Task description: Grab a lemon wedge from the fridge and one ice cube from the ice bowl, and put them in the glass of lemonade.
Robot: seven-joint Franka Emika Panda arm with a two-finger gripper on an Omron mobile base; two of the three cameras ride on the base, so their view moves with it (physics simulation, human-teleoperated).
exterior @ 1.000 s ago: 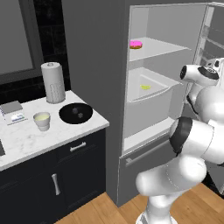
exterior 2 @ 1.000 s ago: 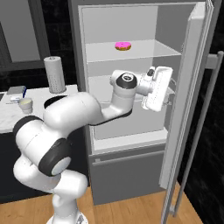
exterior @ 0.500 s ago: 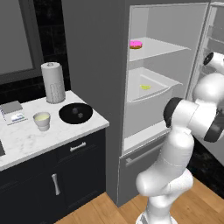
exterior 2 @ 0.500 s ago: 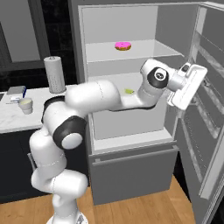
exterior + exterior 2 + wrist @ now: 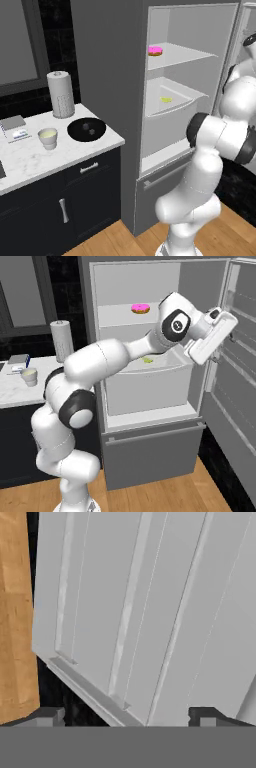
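The fridge point(image 5: 107, 75) stands open, its door point(image 5: 241, 381) swung wide to the right. A tiny yellow-green lemon wedge point(image 5: 166, 99) point(image 5: 148, 360) lies on the middle shelf. On the counter to the left, the black ice bowl point(image 5: 86, 129) sits beside the off-white glass of lemonade point(image 5: 48, 137) point(image 5: 29, 376). My gripper point(image 5: 218, 342) is up at the door's inner side, right of the shelves. In the hand view my gripper point(image 5: 127, 717) is open, fingertips point(image 5: 47, 714) wide apart with nothing between them, facing the door's ribbed inner panel.
A pink-iced doughnut point(image 5: 155, 50) point(image 5: 140, 307) lies on the top shelf. A tall white perforated cylinder point(image 5: 60, 94) point(image 5: 61, 341) stands behind the bowl. A pale drawer front point(image 5: 150, 387) sits below the wedge's shelf. Wooden floor point(image 5: 15, 612) lies under the door.
The arm has swung right and the fridge door has gone from partly open to wide open. The jaws have stayed open. Nothing on the counter or shelves has moved.
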